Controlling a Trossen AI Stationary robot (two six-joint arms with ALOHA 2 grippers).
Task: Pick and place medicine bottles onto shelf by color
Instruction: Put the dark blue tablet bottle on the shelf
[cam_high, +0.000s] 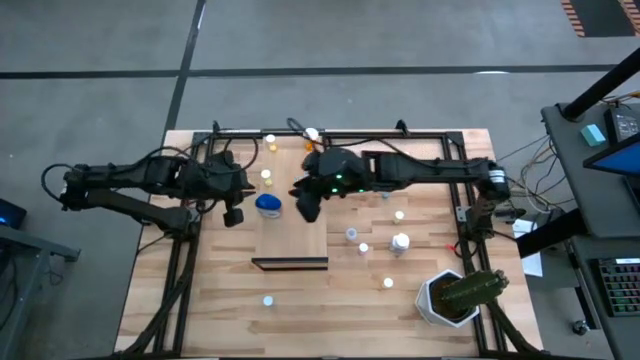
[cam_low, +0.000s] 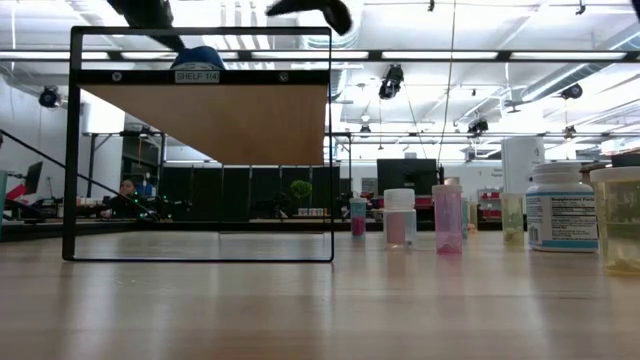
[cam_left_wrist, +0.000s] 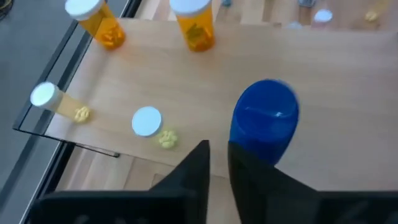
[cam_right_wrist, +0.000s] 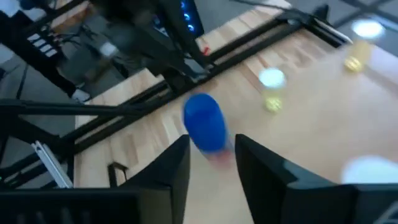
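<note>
The pale shelf (cam_high: 292, 238) stands mid-table. A fat blue bottle (cam_high: 268, 204) stands upright on it; it also shows in the left wrist view (cam_left_wrist: 266, 118) and the right wrist view (cam_right_wrist: 205, 121). Two orange bottles (cam_left_wrist: 194, 25) and two clear ones with yellow pills (cam_left_wrist: 148, 122) stand farther along the shelf. My left gripper (cam_high: 233, 215) hovers just left of the blue bottle, its fingers (cam_left_wrist: 200, 163) nearly together with nothing between them. My right gripper (cam_high: 308, 208) hangs just right of the bottle, open and empty (cam_right_wrist: 212, 163).
Several small bottles (cam_high: 363, 246) stand on the planked table right of the shelf, with one more near the front (cam_high: 268, 299). A white pot with a cactus (cam_high: 455, 295) sits at the front right. Black frame rails (cam_high: 190, 250) run along both table sides.
</note>
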